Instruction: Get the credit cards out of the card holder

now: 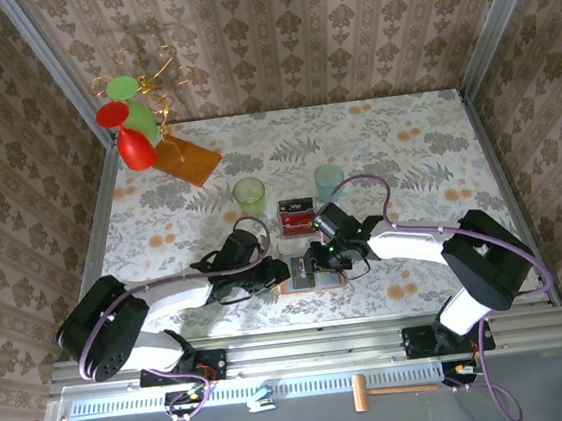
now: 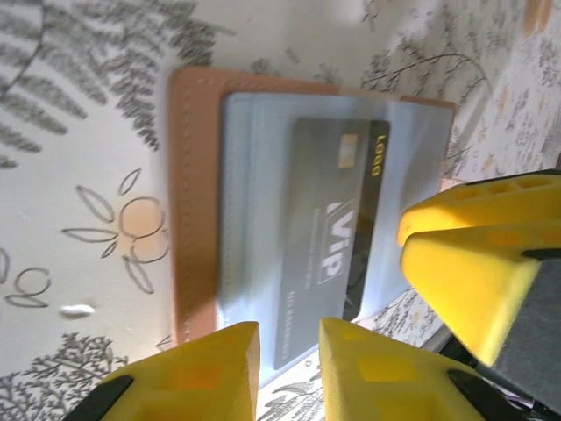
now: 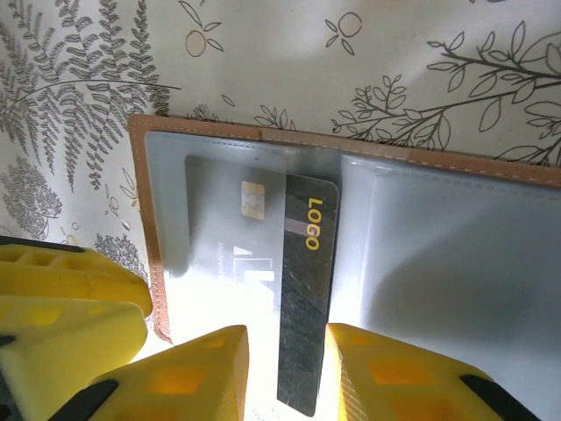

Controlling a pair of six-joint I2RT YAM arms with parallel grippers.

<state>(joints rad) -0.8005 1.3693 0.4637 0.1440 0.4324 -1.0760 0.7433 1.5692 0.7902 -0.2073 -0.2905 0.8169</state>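
At the near edge of the table [image 1: 406, 157], the card holder [image 1: 314, 284] is laid open, one dark credit card [image 2: 337, 254] partly drawn from its clear pocket. The left gripper [image 2: 289, 338] is part open at the holder's left edge. The right gripper [image 3: 287, 338] is held slightly apart over the card. Unless pinned, the holder may be dragged along, or the card lost from a thin grip.

tablecloth [image 1: 404, 137] is white with grey ferns and little orange blossoms; card holder [image 2: 197, 202] is tan leather round grey-blue panels; the card [image 2: 337, 228] tucked in it is dark, white VIP, yellow LOGO; loose cards [image 1: 297, 216] at its 12 o'clock are red and black; green cup [image 1: 249, 193], pale blue cup [image 1: 329, 179]; wallpaper [image 1: 342, 23] brown damask
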